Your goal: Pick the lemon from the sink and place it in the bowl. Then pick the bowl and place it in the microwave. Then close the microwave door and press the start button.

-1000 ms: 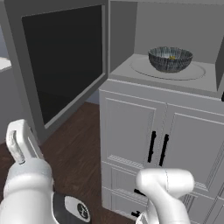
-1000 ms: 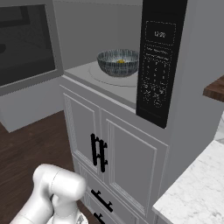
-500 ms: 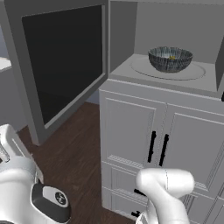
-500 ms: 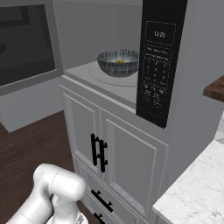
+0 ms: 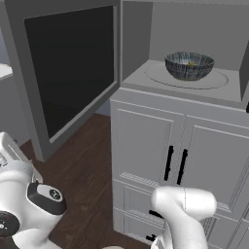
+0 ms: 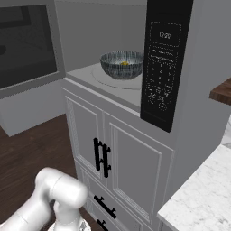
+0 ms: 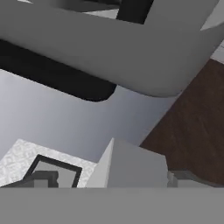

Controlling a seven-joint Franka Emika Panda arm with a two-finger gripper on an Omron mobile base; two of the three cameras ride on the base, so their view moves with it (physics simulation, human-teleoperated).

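The microwave door (image 5: 68,73) hangs wide at nine o'clock of the bowl (image 5: 189,65); rigid, hinged, probably light; push its outer free edge; jaws apart, empty.

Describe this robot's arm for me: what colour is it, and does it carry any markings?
The arm is built from smooth, glossy white, rounded tubular segments. Its joints carry dark round caps, one with a small pale marking too blurred to read. No loose cables show. The same white shell appears in the right base view.

You see a blue-grey streaked bowl (image 5: 189,65) holding a yellow lemon (image 6: 123,63). The microwave door (image 5: 68,73) is grey-framed with black glass; the floor (image 5: 87,170) is dark brown wood.
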